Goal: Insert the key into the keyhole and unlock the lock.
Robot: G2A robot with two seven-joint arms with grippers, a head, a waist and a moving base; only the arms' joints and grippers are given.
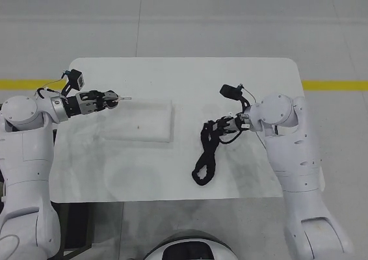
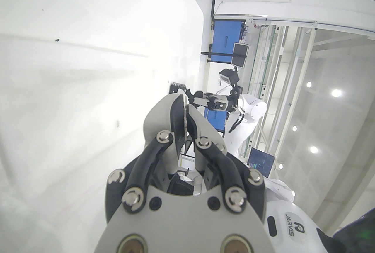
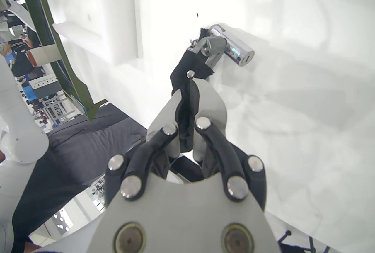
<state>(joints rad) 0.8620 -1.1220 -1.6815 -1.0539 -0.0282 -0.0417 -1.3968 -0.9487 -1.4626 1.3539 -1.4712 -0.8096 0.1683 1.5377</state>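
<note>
Lock [image 3: 234,49] and key [image 1: 125,99], one of each, are both held in your grippers, well apart; read the dial on the top view with 12 at the table's far edge. Your one table [image 1: 249,78] is white with a few dark specks and stands on a grey floor [image 1: 340,39] with a yellow line [image 1: 346,85] running out to either side of it; racks [image 2: 272,60] and blue screens [image 2: 227,41] stand in the room behind. One white foam block [image 1: 142,122] lies at 9 o'clock from the table's centre, with a strip of tabletop between its 3 o'clock end and the lock. The lock's black sleeved cable [image 1: 203,162] trails from 3 o'clock, just beside the centre, down toward 6, stopping short of the near edge. Your right gripper [image 3: 190,90] sits at that 3 o'clock spot, fingers pinching the black sleeve just behind the silver body, whose keyhole [image 3: 248,57] shows at its free end; you cannot tell whether the body touches the table. Your left gripper [image 2: 185,110] is at 10 o'clock, inside the left edge, fingers pressed together on the key, its blade pointing toward 3 along the block's far edge.
</note>
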